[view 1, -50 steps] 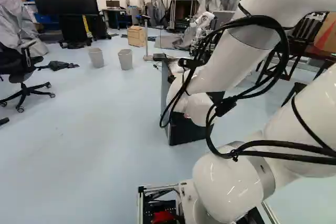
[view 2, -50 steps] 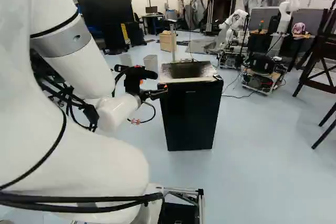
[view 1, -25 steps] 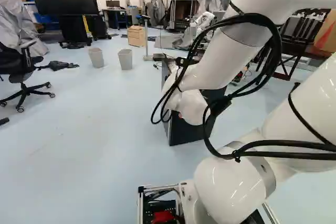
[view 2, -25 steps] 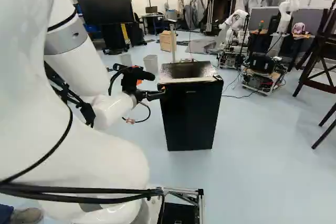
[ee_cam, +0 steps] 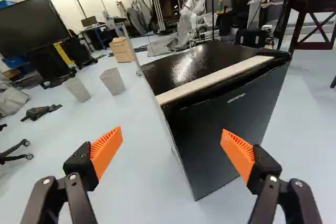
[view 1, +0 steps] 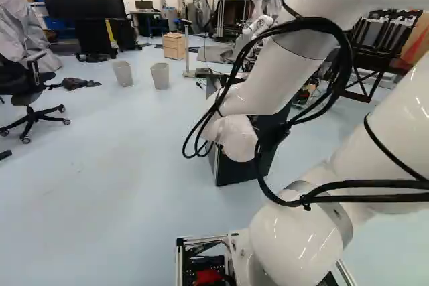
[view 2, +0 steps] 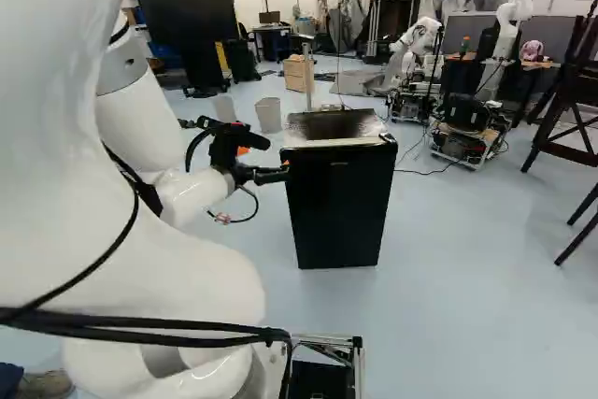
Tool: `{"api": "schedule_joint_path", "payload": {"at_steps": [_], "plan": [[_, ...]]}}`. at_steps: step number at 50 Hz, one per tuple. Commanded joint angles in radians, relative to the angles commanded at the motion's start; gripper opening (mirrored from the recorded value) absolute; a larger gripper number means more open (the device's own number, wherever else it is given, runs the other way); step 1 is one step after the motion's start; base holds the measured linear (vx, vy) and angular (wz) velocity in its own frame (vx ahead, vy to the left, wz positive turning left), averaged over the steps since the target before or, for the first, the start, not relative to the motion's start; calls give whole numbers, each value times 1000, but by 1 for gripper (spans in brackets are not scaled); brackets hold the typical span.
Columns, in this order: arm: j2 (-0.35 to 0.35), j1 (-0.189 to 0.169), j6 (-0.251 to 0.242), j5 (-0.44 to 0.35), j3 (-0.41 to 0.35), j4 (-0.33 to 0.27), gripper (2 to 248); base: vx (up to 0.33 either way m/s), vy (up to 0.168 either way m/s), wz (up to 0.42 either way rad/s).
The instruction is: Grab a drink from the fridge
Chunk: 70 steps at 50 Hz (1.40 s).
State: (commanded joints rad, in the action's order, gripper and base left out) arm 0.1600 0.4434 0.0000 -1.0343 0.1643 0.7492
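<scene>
Wrist view | pincer (ee_cam: 171,148) wide open, empty | arm (view 1: 268,85) slid left | I must still open the mini fridge (ee_cam: 226,129)

The pale blue floor (view 2: 467,296) supports a black fridge (view 2: 338,212), positioned upright. In the left base view, a grey bin (view 1: 123,74) and a second bin (view 1: 160,76) stand near each other; a wooden cabinet (view 1: 174,45) stands beyond them. A crumpled dark item (view 1: 80,84) lies between the bins and a wheeled chair (view 1: 27,98).
</scene>
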Motion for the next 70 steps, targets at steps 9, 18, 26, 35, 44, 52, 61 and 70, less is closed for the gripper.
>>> {"api": "schedule_joint_path", "payload": {"at_steps": [9,18,26,35,44,52,61,70], "plan": [[-50,35,0,0,18,54,247,0,0,0],[-105,67,0,-5,42,102,247,0,0,0],[-156,94,0,-17,66,144,247,0,0,0],[-216,124,0,-35,97,187,247,0,0,0],[-277,151,0,-57,131,226,247,0,0,0],[-332,174,0,-77,163,261,247,0,0,0],[-385,197,0,-99,201,298,247,0,0,0],[-419,215,0,-122,240,336,247,0,0,0]]}}
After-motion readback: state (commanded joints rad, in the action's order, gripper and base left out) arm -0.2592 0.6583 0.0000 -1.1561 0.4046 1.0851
